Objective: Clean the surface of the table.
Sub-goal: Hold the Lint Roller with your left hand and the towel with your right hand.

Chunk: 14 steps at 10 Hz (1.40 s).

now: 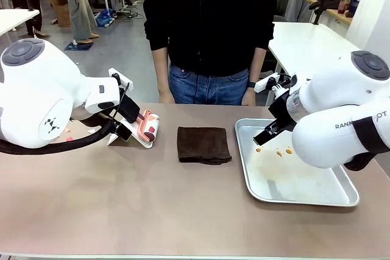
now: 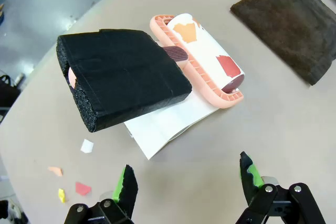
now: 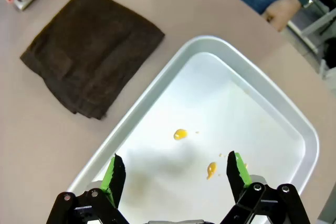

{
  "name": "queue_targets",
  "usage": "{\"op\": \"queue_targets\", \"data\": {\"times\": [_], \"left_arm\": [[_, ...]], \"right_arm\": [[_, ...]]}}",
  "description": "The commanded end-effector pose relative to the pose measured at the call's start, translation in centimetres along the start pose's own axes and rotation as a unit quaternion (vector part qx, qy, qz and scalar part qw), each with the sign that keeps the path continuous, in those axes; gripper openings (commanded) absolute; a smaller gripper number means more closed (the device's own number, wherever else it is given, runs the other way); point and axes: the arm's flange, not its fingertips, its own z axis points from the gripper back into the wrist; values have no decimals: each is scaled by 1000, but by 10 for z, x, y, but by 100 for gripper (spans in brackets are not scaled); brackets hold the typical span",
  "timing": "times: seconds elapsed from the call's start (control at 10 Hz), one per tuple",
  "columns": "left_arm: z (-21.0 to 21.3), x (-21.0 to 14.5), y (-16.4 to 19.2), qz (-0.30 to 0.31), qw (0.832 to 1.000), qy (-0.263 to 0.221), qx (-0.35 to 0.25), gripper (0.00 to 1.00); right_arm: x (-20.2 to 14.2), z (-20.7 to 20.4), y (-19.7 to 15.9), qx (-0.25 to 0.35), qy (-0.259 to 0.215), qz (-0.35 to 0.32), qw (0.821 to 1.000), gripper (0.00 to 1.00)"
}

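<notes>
A: L jaws?
B: Spread wide, nothing btw them. Their green pads (image 2: 254, 174) hang over the bare surface (image 2: 220, 145), just short of a lint roller (image 2: 205, 51).
A: Roller lying how?
B: Propped on a white angled stand, handle tilted up. Pink frame, and the black foam handle (image 2: 126, 77) is the part nearest the jaws. Orange & red bits are stuck on the drum. Loose paper scraps (image 2: 79, 187) lie on the surface beside the stand.
A: R jaws?
B: Spread too, empty. They hover over a metal tray (image 3: 157, 85). Two orange-yellow drops (image 3: 180, 134) on the tray floor show btw the fingers in the R wrist view.
A: Further out?
B: Folded brown cloth (image 1: 203, 144) lies flat on the surface btw roller and tray, touching neither. The tray sits on the robot's R side.
A: And the surface itself?
B: Wide taupe-brown top, running under both arms across the whole front view. A person (image 1: 210, 28) in black top & jeans stands at its far edge, one hand (image 1: 248, 97) at the edge behind the tray, watch on that wrist.
</notes>
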Motion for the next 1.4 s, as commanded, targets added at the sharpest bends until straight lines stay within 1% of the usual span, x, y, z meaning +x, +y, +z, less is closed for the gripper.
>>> {"op": "queue_targets", "data": {"times": [0.0,0.1,0.2,0.3,0.4,0.5,0.6,0.7,0.8,0.9,1.0,1.1,1.2,1.3], "left_arm": [[0,0,0,0,1000,0,0,100],[8,-1,0,5,1000,5,-22,100],[21,-3,2,12,998,8,-56,100],[36,-8,6,22,995,22,-91,100],[53,-14,11,32,990,12,-136,100],[66,-18,17,49,983,3,-179,100],[80,-21,23,90,968,-9,-235,100],[98,-28,33,123,943,-57,-304,100],[115,-40,49,130,909,-120,-377,100],[126,-52,67,162,877,-166,-420,100],[135,-74,93,210,849,-210,-436,100],[141,-97,116,240,842,-233,-423,100],[143,-122,138,268,839,-236,-410,100],[139,-143,156,299,839,-216,-400,100]], "right_arm": [[0,0,0,0,0,0,1000,100],[0,7,0,35,9,-14,999,100],[0,17,0,80,25,-48,995,100],[2,29,2,130,42,-93,986,100],[4,46,2,196,55,-148,968,100],[4,62,-1,270,79,-168,945,100],[4,71,-6,302,93,-202,927,100],[2,81,-13,344,95,-244,902,100],[-2,90,-24,407,87,-267,869,100],[-10,98,-38,448,67,-288,844,100],[-24,108,-57,469,33,-315,824,100],[-42,119,-75,470,-3,-337,816,100],[-65,131,-94,463,-52,-363,807,100],[-92,145,-112,459,-115,-385,792,100]]}}
